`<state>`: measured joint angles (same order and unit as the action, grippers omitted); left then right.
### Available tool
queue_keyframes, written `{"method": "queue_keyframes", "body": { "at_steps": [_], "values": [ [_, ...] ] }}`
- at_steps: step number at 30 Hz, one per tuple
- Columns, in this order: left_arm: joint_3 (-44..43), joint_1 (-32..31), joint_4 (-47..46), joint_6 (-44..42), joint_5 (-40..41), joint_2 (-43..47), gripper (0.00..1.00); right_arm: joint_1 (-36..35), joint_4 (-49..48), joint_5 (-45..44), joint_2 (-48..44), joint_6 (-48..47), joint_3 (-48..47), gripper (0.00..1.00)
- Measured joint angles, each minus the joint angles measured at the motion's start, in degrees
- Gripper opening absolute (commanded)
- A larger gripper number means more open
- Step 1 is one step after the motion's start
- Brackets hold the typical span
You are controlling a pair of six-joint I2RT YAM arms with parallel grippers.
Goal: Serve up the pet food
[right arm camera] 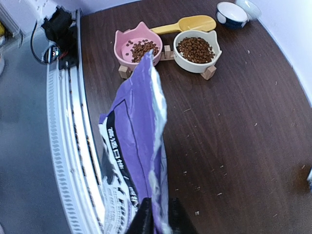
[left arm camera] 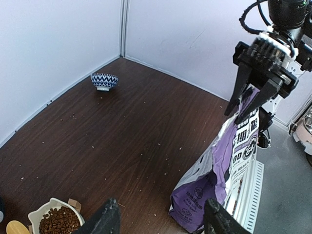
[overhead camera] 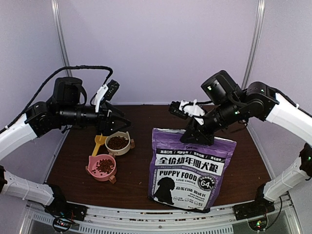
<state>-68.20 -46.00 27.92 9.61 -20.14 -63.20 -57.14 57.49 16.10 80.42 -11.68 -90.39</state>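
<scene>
On the dark table — kibble sits in two bowls

Pet food [right arm camera: 195, 49] lies heaped in a cream bowl [right arm camera: 194, 66] and a pink bowl [right arm camera: 121, 41], side by side. The right gripper [right arm camera: 160, 214] pinches the top edge of the upright purple bag [right arm camera: 131, 146]. The left gripper [left arm camera: 161, 207] hangs above the cream bowl — fingers spread wide.

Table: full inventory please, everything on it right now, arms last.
white bowl: one, cream-white, left of centre
pink bowl: one, pink, just nearer than the white bowl
pet food: two heaps, dark reddish-brown, one in each of those bowls
scoop: one, yellow, beside the two bowls
bag: one, purple and white, upright right of centre
patterned bowl: one, blue and white, far corner
left gripper: one, black, open, above the bowls
right gripper: one, black, pinching the bag's top
</scene>
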Motion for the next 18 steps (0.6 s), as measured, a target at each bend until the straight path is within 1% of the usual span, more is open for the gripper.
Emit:
{"method": "queue_keyframes", "body": {
  "at_steps": [5, 8, 9, 11, 15, 18],
  "values": [
    [0.1, 0.3, 0.0, 0.0, 0.0, 0.0, 0.62, 0.0, 1.4, -2.0, -2.8, 0.5, 1.4, 0.0],
    [0.1, 0.5, 0.0, 0.0, 0.0, 0.0, 0.62, 0.1, 1.7, -3.0, -3.9, 0.7, 2.1, 0.16],
    [0.1, 0.6, 0.0, 0.0, 0.1, 0.0, 0.62, 0.1, 1.9, -3.4, -4.1, 1.0, 2.2, 0.18],
    [0.1, 0.7, 0.0, 0.0, 0.1, 0.0, 0.62, 0.1, 2.7, -4.2, -4.7, 1.4, 2.3, 0.21],
    [0.1, 0.7, 0.0, 0.0, 0.2, 0.0, 0.62, 0.4, 3.9, -5.7, -7.2, 1.6, 3.5, 0.2],
    [0.1, 0.7, 0.0, 0.0, 0.4, 0.0, 0.62, 0.6, 5.1, -6.1, -9.3, 2.1, 4.8, 0.11]
  ]
}}
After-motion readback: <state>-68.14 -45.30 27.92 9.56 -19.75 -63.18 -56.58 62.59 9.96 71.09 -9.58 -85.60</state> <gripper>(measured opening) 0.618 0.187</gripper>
